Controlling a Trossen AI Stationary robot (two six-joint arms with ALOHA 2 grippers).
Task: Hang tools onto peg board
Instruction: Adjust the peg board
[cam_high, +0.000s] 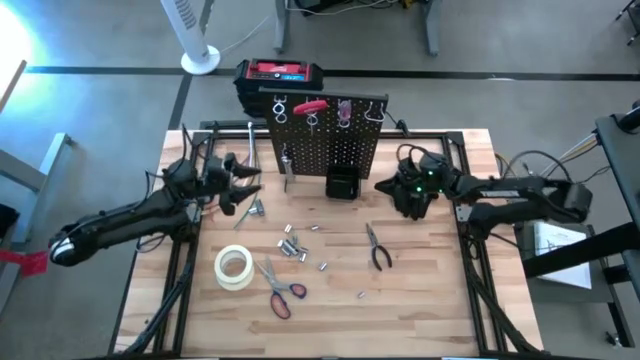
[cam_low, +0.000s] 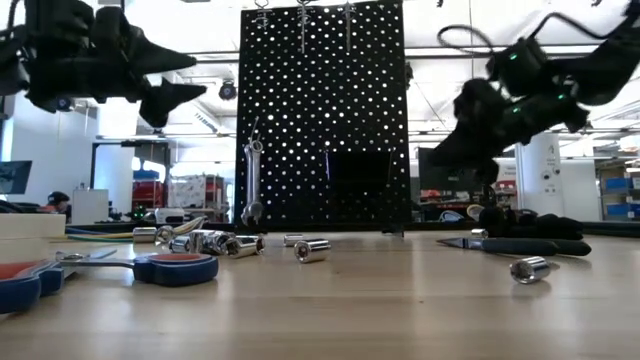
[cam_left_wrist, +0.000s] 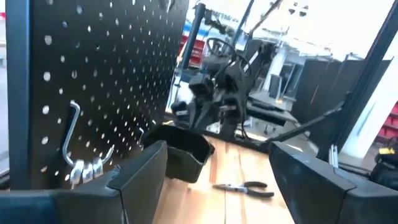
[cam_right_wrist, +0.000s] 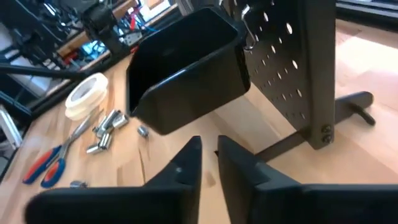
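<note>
The peg board stands upright at the table's far middle, with a red-handled tool hung near its top and a black bin at its foot. A wrench hangs against its left part. Pliers, red-handled scissors and several silver sockets lie on the table. My left gripper hovers open to the left of the board, above the table. My right gripper hovers to the right of the bin, its fingers almost together with nothing between them.
A white tape roll lies near the scissors. A red-and-black toolbox sits behind the board. Bare wood stretches along the near edge.
</note>
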